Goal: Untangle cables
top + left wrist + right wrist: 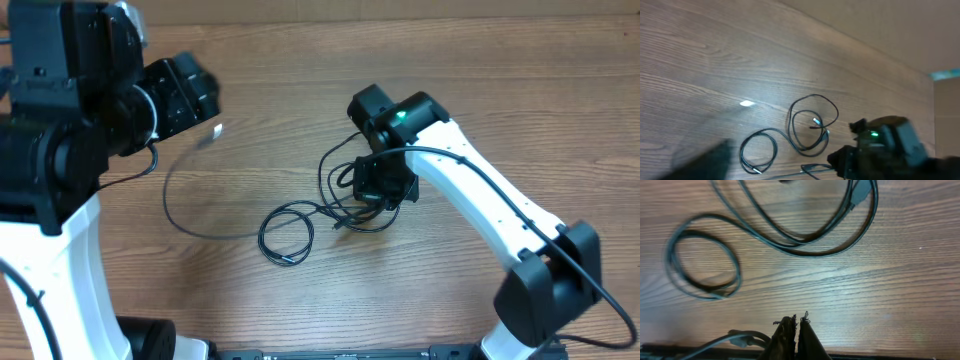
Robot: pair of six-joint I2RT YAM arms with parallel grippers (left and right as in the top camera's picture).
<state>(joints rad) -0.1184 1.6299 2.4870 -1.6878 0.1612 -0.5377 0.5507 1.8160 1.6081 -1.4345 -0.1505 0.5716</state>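
On the table, black cables loop beside closed right fingers.

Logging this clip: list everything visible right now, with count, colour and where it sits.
cables: several, exact count unclear; black; bunched mid-table at the right gripper
small coil: one; black; flat on the table, on the left arm's side of the bunch
long cord: one; black; arcing from the coil toward the left arm
silver plug tip: one; silver; near the left gripper
table: one; wood-brown; beneath everything
left arm: one; black and white; left gripper open
right arm: one; white and black, green light lit; right gripper fingers pressed together, low by the bunch
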